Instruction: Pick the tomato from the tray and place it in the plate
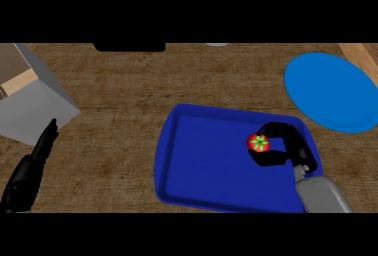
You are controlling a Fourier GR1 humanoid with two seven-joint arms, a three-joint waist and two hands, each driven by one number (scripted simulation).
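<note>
Here the right hand curls its fingers round the tomato.

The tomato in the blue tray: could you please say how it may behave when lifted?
Round, so the tomato would probably roll if released on the flat tray. It looks small within the right hand curled round it, so likely light.

The grey right forearm comes up from the lower edge. Its black right hand curls fingers and thumb round a small red tomato. The black left hand rests at the left edge, fingers straight, pointing up.
</note>
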